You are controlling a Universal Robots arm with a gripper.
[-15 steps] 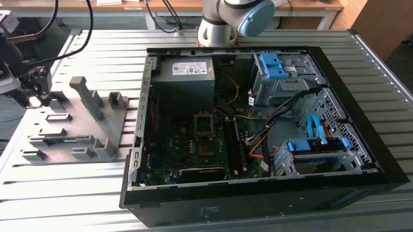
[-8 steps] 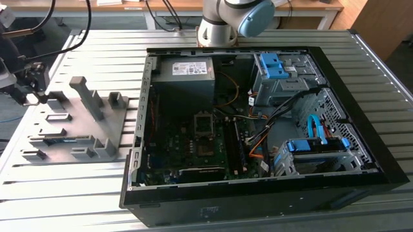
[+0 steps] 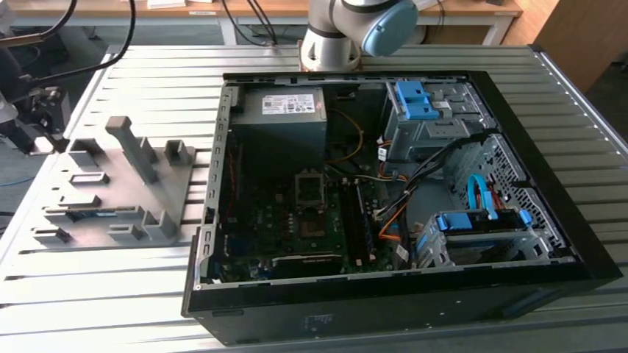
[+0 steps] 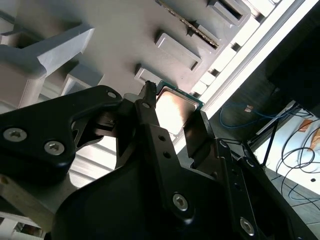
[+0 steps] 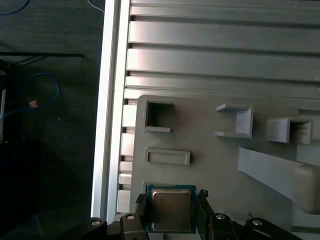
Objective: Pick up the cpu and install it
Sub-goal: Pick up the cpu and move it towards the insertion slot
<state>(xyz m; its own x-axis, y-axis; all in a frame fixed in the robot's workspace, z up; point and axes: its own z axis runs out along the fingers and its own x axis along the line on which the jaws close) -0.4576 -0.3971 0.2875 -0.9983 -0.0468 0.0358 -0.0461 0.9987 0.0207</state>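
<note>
The gripper holds the cpu (image 5: 171,212) up, clear of the grey tray (image 5: 210,160). Its jaws stand one on each side of the chip, right by its edges, having already lifted it. They pinch it.

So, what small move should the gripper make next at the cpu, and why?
Probably keep the gripper closed on the cpu. In the first wrist view its fingertips stand on either side of the cpu, which is held up clear of the grey tray.
</note>
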